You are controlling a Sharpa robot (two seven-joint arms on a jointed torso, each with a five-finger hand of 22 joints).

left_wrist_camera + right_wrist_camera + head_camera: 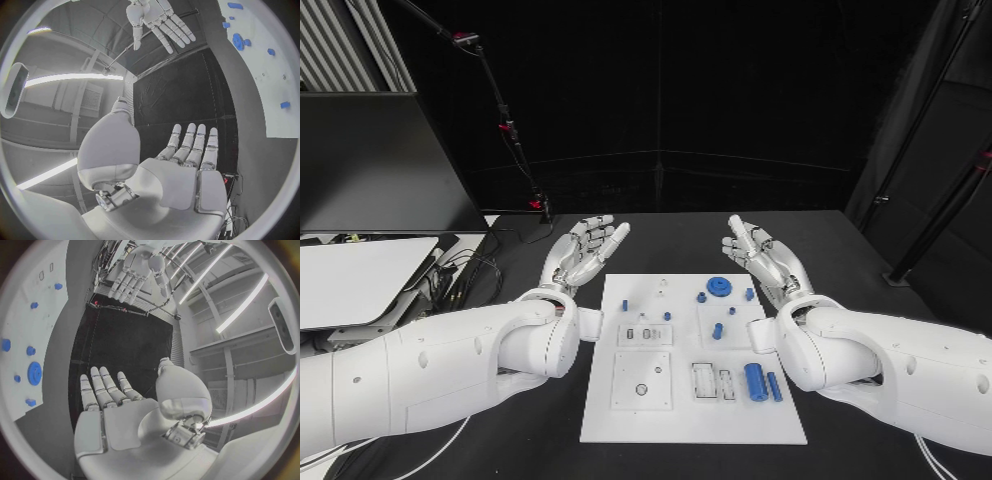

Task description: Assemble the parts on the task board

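We judge the parts small, rigid, light; pinch by their sides | left hand, right hand spread, empty

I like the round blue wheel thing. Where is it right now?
In the head view, the round blue part sits on the white task board, near its far edge on the robot's right side, close to the open right hand, which isn't touching it.

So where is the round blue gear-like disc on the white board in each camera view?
Head view: round blue gear-like disc at the white task board's far end, nearer the right hand.
Left wrist view: disc on the board.
Right wrist view: disc on the board.
Shared landmark: the board.
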